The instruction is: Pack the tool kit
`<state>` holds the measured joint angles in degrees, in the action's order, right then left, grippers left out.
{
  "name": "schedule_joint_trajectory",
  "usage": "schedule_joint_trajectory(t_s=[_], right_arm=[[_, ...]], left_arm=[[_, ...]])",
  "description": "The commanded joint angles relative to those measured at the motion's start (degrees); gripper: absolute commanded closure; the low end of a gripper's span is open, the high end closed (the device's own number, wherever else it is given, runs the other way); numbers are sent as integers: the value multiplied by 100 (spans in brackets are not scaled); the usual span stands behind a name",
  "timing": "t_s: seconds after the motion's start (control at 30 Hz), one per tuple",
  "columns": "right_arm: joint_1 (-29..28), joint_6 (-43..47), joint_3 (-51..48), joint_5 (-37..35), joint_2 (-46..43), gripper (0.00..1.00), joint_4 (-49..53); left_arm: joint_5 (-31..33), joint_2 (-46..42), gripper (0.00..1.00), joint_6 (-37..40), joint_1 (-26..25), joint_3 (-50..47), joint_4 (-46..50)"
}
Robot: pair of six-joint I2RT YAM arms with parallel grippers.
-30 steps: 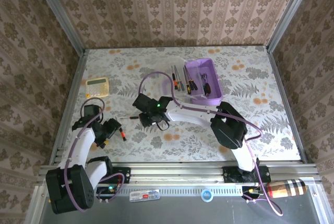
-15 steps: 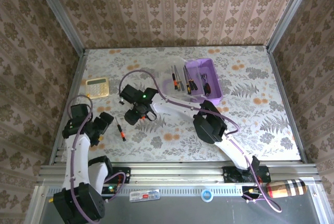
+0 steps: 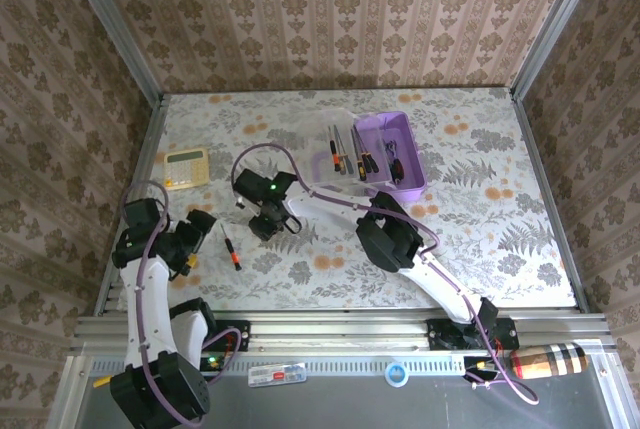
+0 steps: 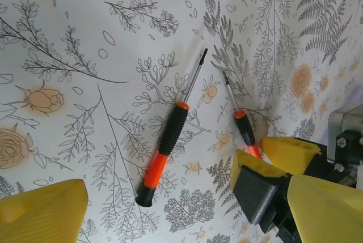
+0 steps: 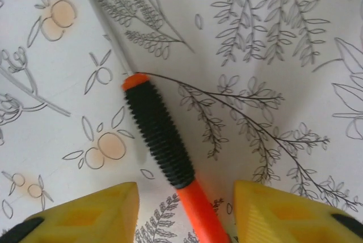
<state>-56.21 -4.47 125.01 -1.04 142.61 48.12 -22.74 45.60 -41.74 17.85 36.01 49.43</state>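
Observation:
Two black-and-orange screwdrivers lie on the floral table. One screwdriver lies free, just ahead of my left gripper, which stands wide open with nothing in it. The second screwdriver lies between the yellow fingers of my right gripper. That gripper is open and straddles the orange handle, with a gap on each side. The purple box sits at the back right with tools in it. A clear tray beside it holds more screwdrivers.
A yellow calculator lies at the back left, beyond the left arm. The right arm stretches across the middle of the table from right to left. A metal rail borders the near edge.
The right arm has swung left and set its gripper over the second screwdriver, its jaws widening, then narrowing. The left arm has drawn back to the left and opened a little wider.

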Motion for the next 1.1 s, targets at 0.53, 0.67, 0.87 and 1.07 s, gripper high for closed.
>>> schedule_joint_trajectory(t_s=[0.53,0.67,0.87,1.07], right_arm=[[90,-1253,-1572,-269,-1631,86,-813],[134,-1383,-1531,-313,-1978,86,-784],[600,-1638,-1535,-493,-2576,86,-535],[1577,-1753,-1965,-713,-3123,85,-419]], left_arm=[[-543,-58,4,9,195,-50,-350],[-681,-68,3,16,197,-46,-462],[-1122,-113,2,-84,186,-118,-787],[-1269,-244,2,-185,-33,-87,-987]])
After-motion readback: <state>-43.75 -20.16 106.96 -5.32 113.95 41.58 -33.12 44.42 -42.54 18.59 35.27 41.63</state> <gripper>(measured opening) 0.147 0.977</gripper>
